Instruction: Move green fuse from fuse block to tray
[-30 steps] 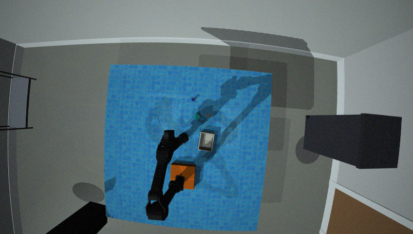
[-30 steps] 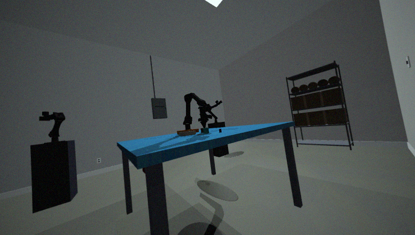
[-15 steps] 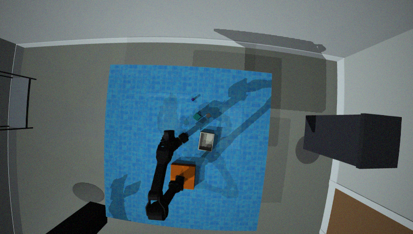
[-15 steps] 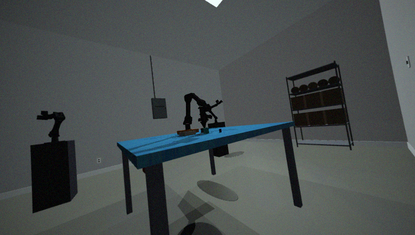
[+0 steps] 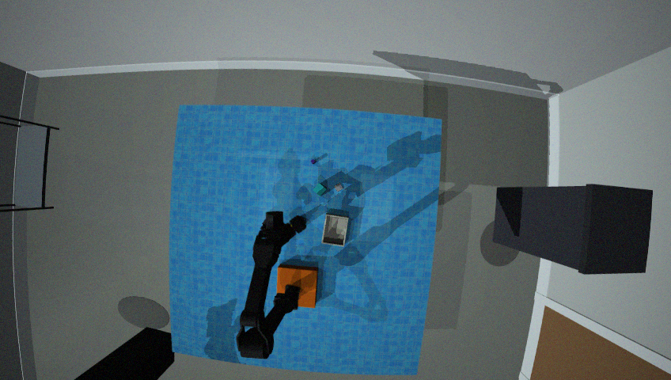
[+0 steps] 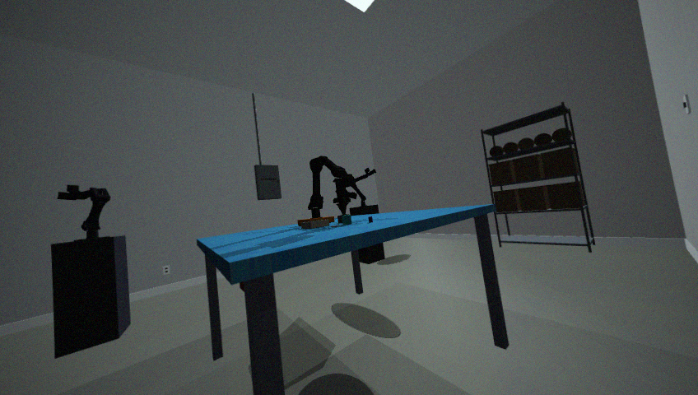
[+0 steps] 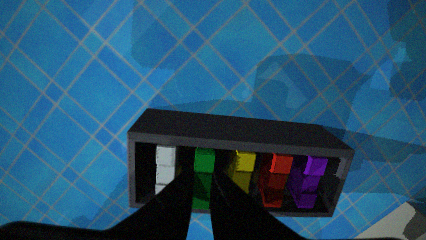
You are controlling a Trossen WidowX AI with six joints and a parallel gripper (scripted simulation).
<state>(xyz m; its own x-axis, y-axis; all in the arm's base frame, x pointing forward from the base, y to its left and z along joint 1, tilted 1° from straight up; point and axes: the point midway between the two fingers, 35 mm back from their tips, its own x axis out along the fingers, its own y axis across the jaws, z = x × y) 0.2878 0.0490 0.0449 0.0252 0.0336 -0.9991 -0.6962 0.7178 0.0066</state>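
The green fuse [image 7: 204, 159] stands in the dark fuse block [image 7: 225, 124], between the white fuse [image 7: 166, 156] and the yellow fuse [image 7: 245, 160]. My gripper [image 7: 202, 177] [image 5: 298, 224] [image 6: 343, 213] points down over the block and is shut on the green fuse, one finger on each side of it. The fingers reach close to the white and yellow fuses; whether they touch cannot be told. The block is hidden below the arm in the top view. The grey tray [image 5: 331, 225] [image 6: 315, 225] is to the right of the gripper in the top view; its corner shows in the wrist view [image 7: 391, 226].
The red fuse [image 7: 282, 163] and purple fuse [image 7: 316, 165] stand further right in the block. A teal cube [image 5: 320, 188] [image 6: 346, 220], a small pinkish object [image 5: 339, 187] and a small purple object [image 5: 313, 161] lie beyond the gripper. An orange plate [image 5: 308, 296] is under the arm's base.
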